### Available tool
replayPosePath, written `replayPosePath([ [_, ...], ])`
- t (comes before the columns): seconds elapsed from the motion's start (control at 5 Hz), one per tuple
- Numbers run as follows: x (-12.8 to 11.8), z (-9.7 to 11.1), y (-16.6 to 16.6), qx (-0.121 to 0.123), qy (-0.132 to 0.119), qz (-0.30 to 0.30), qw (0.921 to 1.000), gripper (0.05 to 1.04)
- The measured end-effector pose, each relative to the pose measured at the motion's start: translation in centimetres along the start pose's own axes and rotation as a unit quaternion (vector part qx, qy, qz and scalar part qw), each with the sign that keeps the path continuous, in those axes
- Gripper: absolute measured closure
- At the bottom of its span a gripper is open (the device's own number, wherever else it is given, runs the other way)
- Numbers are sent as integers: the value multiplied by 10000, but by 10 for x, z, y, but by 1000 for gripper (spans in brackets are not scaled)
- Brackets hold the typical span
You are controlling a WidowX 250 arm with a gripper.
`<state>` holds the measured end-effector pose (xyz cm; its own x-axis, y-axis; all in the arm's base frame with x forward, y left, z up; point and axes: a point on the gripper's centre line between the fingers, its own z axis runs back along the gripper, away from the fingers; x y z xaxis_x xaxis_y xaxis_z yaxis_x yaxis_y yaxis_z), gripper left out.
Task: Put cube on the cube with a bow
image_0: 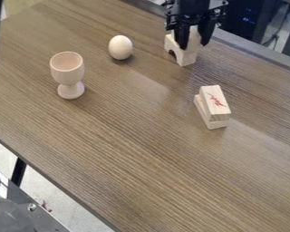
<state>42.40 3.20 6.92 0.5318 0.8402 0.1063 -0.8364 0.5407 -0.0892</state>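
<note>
At the top, right of centre, hangs the black gripper point(193, 40), its fingers shut on a pale wooden cube point(194, 38). The fingers cover the cube's sides. Directly below stands a pale block with an arched cutout point(184, 57), the bow block, upright on the table. The cube is at the arched block's top; whether its underside rests fully there is hidden by the fingers.
On the wooden table point(141, 149), a pale egg point(121, 47) stands left of the gripper, and a wooden goblet point(67, 72) farther left. Right of centre, a block with a red mark point(215, 102) lies on another pale block point(215, 124). The table's far edge runs behind the gripper.
</note>
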Motion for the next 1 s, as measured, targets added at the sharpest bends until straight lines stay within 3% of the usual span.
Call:
replayPosePath([
  [0.2, 5, 4, -3, -48, -64, 62, 9999, 519],
  [0.4, 7, -1, -1, 15, -73, 117, 9999, 450],
  [0.6, 10, 1, -1, 36, -88, 125, 9999, 169],
  [0.8, 9, 1, -1, 17, -60, 157, 9999, 79],
  [1.0, 5, 2, 0, -43, -30, 150, 9999, 84],
])
